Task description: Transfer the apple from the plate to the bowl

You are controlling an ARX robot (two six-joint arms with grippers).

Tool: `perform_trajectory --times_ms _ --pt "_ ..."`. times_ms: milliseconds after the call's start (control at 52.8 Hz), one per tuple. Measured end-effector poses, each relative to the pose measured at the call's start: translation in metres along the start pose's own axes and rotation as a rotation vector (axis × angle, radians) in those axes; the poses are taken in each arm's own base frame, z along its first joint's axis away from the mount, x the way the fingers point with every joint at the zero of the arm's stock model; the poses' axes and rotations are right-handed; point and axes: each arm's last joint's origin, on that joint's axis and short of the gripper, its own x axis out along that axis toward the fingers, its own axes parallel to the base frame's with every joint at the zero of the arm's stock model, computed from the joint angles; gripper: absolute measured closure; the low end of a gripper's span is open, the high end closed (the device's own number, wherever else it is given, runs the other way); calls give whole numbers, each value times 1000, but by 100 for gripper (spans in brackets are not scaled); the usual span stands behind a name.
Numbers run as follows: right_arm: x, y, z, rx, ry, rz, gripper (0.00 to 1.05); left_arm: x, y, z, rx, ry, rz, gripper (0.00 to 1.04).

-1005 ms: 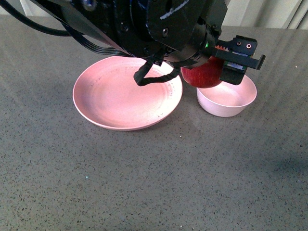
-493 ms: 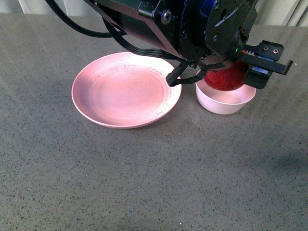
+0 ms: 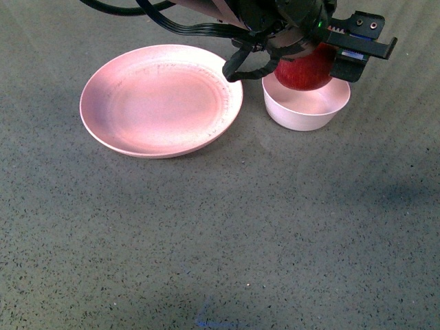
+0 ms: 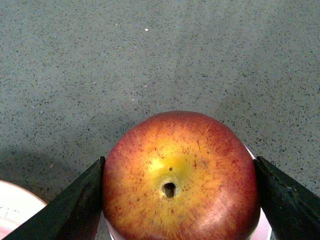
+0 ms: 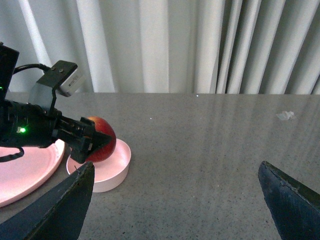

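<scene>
My left gripper is shut on the dark-red apple and holds it just above the pale bowl. In the left wrist view the apple fills the space between the black fingers, its yellow patch facing the camera, with the bowl's rim peeking out beneath. The empty salmon-pink plate lies just left of the bowl. In the right wrist view my right gripper is open and empty, well away from the apple and bowl.
The grey speckled tabletop stretches in front of the plate and bowl. Pale curtains hang behind the table's far edge. A small scrap lies on the table far from the dishes.
My left gripper has carried the apple a little farther over the bowl. The front view has shifted, so plate and bowl sit higher in it.
</scene>
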Motion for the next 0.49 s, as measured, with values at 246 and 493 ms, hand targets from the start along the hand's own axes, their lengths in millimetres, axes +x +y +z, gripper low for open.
perform_trajectory --times_ms 246,493 --pt "0 0 0 0 0 0 9 4 0 -2 0 10 0 29" --pt "0 0 0 0 0 0 9 6 0 -6 -12 19 -3 18"
